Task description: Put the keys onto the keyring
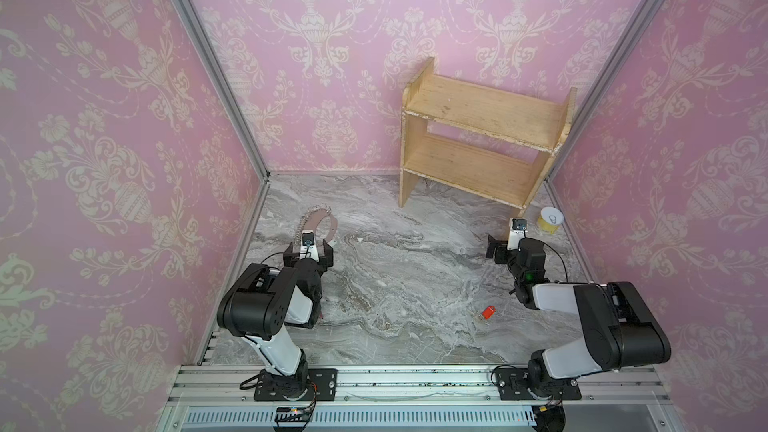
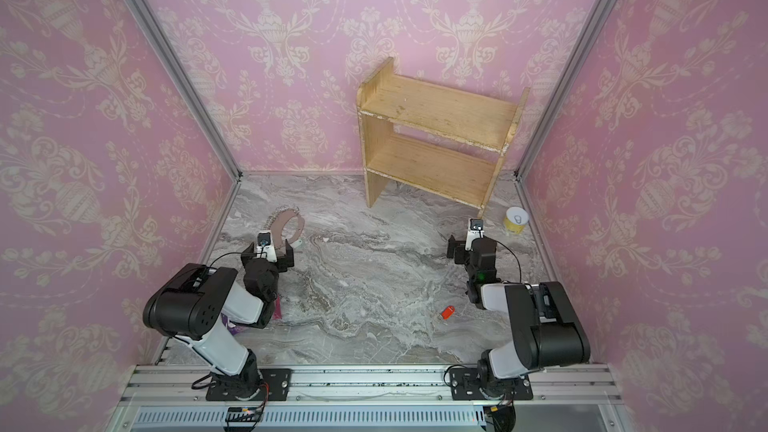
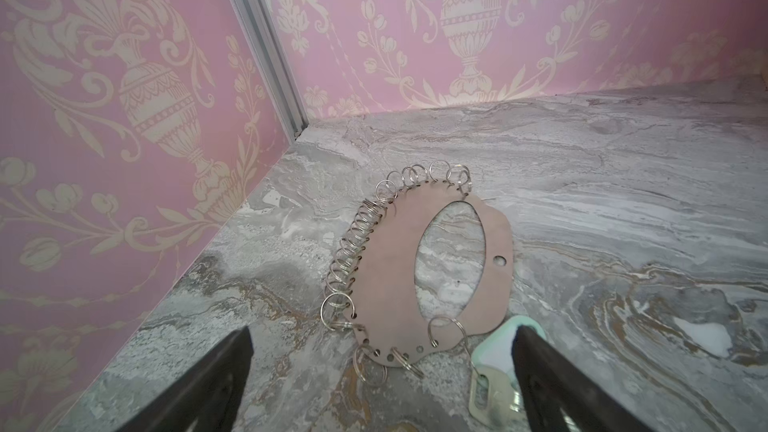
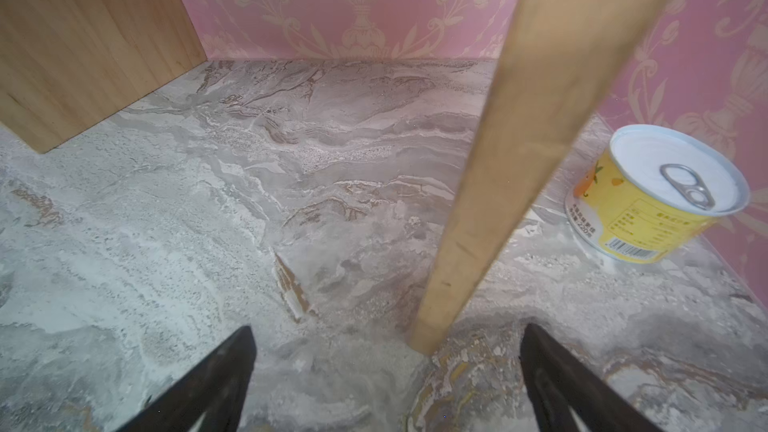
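Observation:
The keys [image 1: 488, 311] [image 2: 447, 312], a small red-orange tag with a tiny silver key, lie on the marble floor at the front right, touched by nothing. The keyring [image 1: 319, 216] [image 2: 283, 220] [image 3: 386, 268], a flat tan crescent edged with silver split rings, lies at the left. My left gripper [image 1: 308, 260] [image 2: 268, 257] [image 3: 382, 330] hovers open just in front of it. A pale green tag [image 3: 494, 363] hangs from one ring beside one black finger. My right gripper [image 1: 509, 248] [image 2: 462, 249] [image 4: 386, 328] is open and empty, near a shelf leg.
A wooden two-tier shelf [image 1: 478, 135] [image 2: 432, 126] stands at the back right, one leg [image 4: 498, 160] just ahead of the right gripper. A yellow can [image 1: 550, 220] [image 4: 648, 201] sits by the right wall. Something purple [image 2: 230, 324] lies under the left arm.

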Robot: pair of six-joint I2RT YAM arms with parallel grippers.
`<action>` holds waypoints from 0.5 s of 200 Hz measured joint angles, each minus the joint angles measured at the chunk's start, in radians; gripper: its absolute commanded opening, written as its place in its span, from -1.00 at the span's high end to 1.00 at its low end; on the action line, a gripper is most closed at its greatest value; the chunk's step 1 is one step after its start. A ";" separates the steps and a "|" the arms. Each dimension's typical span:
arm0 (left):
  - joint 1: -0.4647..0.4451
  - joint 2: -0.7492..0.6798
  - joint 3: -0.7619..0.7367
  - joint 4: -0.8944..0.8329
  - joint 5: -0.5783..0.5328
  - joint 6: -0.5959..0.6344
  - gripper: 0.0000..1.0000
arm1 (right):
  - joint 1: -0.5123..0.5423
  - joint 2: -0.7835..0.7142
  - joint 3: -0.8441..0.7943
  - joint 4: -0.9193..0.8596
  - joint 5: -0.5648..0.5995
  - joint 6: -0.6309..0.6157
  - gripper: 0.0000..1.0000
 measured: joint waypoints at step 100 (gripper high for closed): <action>0.019 -0.002 0.046 -0.086 0.002 -0.016 -0.99 | 0.000 0.000 0.000 0.000 0.000 0.000 -1.00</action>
